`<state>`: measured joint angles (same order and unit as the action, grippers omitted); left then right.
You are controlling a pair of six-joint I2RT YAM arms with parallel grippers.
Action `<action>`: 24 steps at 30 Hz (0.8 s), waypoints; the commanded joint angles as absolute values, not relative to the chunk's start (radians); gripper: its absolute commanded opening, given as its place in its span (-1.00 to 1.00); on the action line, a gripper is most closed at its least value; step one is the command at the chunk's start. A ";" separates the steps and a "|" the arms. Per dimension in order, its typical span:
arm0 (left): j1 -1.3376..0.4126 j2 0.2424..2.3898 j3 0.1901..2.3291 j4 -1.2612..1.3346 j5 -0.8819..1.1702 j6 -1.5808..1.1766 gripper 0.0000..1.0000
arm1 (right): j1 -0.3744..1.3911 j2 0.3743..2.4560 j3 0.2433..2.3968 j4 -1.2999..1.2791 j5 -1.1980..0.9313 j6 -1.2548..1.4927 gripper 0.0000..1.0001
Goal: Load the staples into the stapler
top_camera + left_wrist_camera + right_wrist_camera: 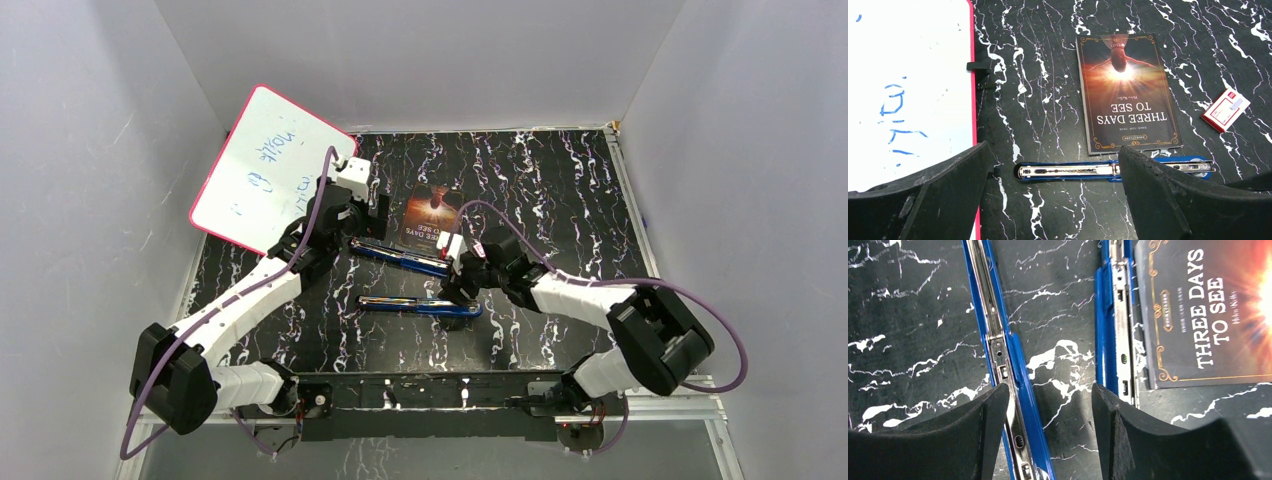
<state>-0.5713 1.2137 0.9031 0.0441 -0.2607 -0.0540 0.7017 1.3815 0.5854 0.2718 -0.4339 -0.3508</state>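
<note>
Far stapler (pixel 1068 171): lies flat on the table (pixel 1048 90), along the edge of the book (pixel 1128 95) nearest the arms; in the left wrist view it runs crosswise beyond the gap between the left fingers, part of its middle hidden behind a finger
Near stapler (pixel 415 305): flat on the table, roughly parallel to the far one and apart from it, closer to the arm bases
Left gripper (pixel 1054 152): jaws wide, nothing between the pads
Right gripper (pixel 1050 390): jaws partway apart, gripping nothing, aimed at the strip of table between the two staplers; near stapler passes just inside one finger, far stapler's end meets the tip of the other
Look: both long and slim, blue body, silvery rail facing up with small holes along it
Staples: cannot tell whether either rail holds any
Box (pixel 1225 109): red and white, on the table beside the book, apart from both staplers
</note>
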 commanded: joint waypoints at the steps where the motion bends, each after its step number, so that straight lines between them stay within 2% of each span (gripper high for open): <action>1: -0.565 1.207 0.943 0.043 -0.250 -0.041 0.97 | 0.713 1.421 0.650 0.228 -0.484 -0.411 0.39; 8: -0.567 1.198 0.937 0.039 -0.251 -0.041 0.97 | 0.730 1.446 0.650 0.209 -0.502 -0.417 0.43; 16: -0.565 1.201 0.943 0.034 -0.245 -0.045 0.97 | 0.754 1.491 0.664 0.162 -0.464 -0.439 0.37; 19: -0.566 1.202 0.947 0.031 -0.244 -0.045 0.97 | 0.760 1.510 0.676 0.142 -0.429 -0.449 0.24; 24: -0.566 1.204 0.959 0.028 -0.248 -0.044 0.97 | 0.775 1.509 0.679 0.148 -0.412 -0.439 -0.22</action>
